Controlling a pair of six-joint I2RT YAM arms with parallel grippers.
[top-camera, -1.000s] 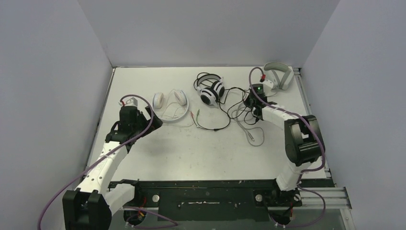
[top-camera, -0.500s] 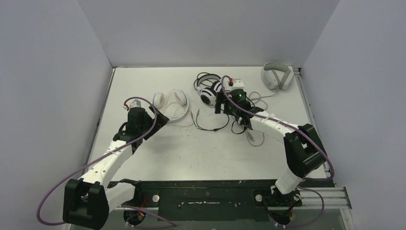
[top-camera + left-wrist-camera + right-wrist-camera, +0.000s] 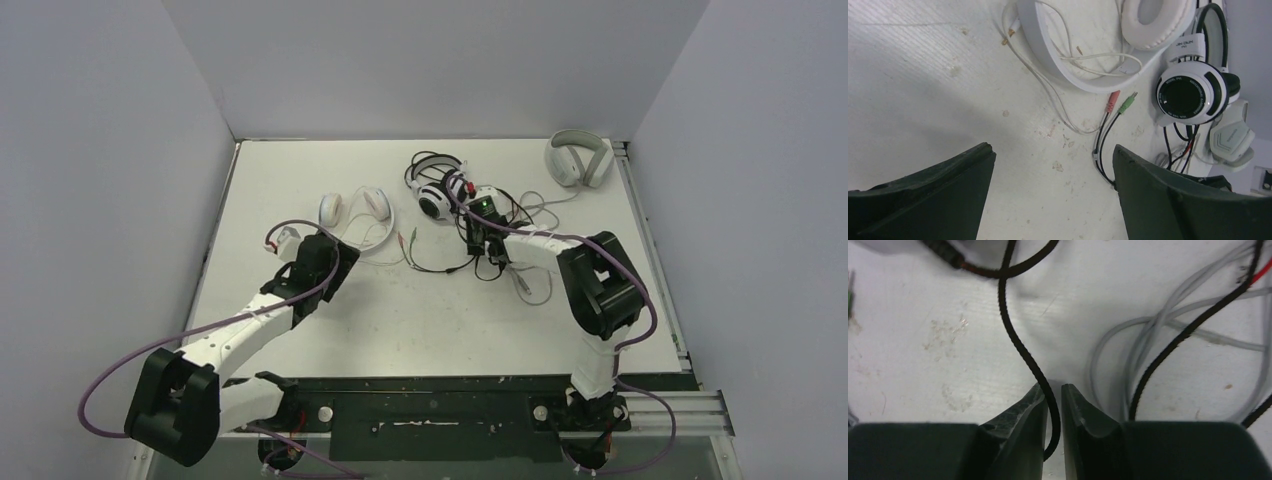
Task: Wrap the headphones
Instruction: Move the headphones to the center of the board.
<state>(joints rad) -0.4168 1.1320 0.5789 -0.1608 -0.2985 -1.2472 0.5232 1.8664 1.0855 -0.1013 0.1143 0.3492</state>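
Two right fingers [image 3: 1018,425] close around the black cable [image 3: 1020,347], left fingers [image 3: 933,195] spread wide

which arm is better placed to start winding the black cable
Right: the right gripper is closing around the black cable. The left gripper is open, holding nothing.

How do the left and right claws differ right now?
The left claw is wide open with nothing between its fingers; the right claw is closing around the black cable. The left claw hovers over bare table near the white headphones; the right claw sits among tangled black and grey cables. Both point down at the table.
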